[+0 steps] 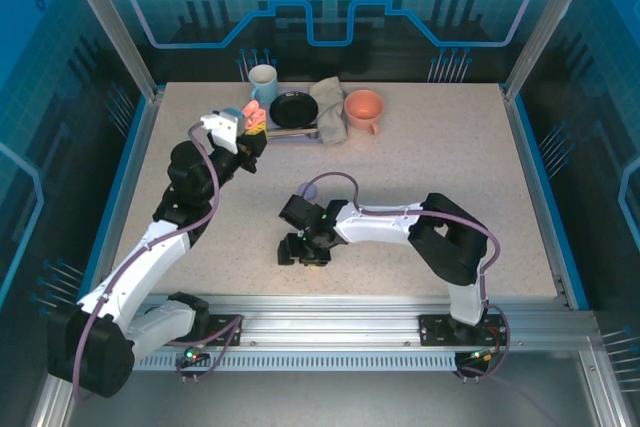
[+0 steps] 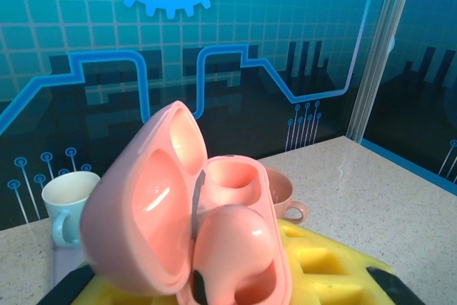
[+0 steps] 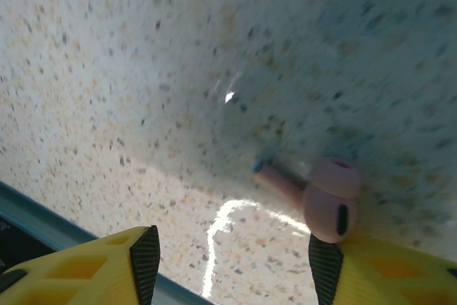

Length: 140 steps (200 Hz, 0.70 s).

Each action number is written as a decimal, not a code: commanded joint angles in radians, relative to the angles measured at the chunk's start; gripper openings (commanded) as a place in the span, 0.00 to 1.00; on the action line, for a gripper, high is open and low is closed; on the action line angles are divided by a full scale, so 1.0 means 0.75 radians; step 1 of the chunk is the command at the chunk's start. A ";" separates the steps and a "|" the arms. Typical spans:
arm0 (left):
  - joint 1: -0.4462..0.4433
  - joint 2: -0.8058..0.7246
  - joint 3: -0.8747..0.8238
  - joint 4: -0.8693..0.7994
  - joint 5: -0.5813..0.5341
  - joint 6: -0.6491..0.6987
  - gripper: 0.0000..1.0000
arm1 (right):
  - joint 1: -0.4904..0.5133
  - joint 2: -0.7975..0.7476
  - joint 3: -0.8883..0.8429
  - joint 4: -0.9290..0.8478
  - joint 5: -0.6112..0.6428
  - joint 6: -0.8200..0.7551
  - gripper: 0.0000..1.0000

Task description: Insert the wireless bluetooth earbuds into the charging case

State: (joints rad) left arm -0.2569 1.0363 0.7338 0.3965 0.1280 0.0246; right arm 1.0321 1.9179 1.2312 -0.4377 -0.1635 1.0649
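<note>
My left gripper [image 1: 245, 127] is raised at the back left, shut on a salmon-pink charging case [image 2: 143, 212] whose lid stands open. One pink earbud [image 2: 232, 248] sits in the case's near socket, and the far socket [image 2: 232, 180] is empty. My right gripper [image 1: 303, 250] is down near the middle of the table's front edge, open. A second pink earbud [image 3: 325, 198] lies on the speckled tabletop between its fingers. It rests just against the right pad [image 3: 325, 266], with its stem pointing left. The left pad [image 3: 146, 262] stands well apart from it.
At the back edge stand a mint mug [image 1: 263, 80], a black dish [image 1: 293, 109], a grey cloth [image 1: 330, 107] and a salmon cup [image 1: 364, 107]. The mug [image 2: 68, 201] and cup [image 2: 285, 198] sit behind the held case. A metal rail runs along the near edge.
</note>
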 commanded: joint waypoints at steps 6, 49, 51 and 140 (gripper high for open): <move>0.016 -0.027 -0.018 0.023 0.028 -0.012 0.00 | -0.045 0.021 0.060 -0.073 0.043 -0.046 0.60; 0.021 -0.024 -0.029 0.036 0.030 -0.023 0.00 | -0.089 0.053 0.103 -0.063 0.052 -0.068 0.60; 0.021 -0.024 -0.029 0.036 0.030 -0.024 0.00 | -0.091 0.053 0.108 -0.067 0.052 -0.071 0.60; 0.023 -0.026 -0.027 0.044 0.034 -0.038 0.00 | -0.019 0.101 0.345 -0.532 0.427 -0.326 0.65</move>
State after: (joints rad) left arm -0.2512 1.0363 0.7174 0.3969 0.1287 0.0154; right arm 0.9852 1.9530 1.4231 -0.6758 0.0441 0.8974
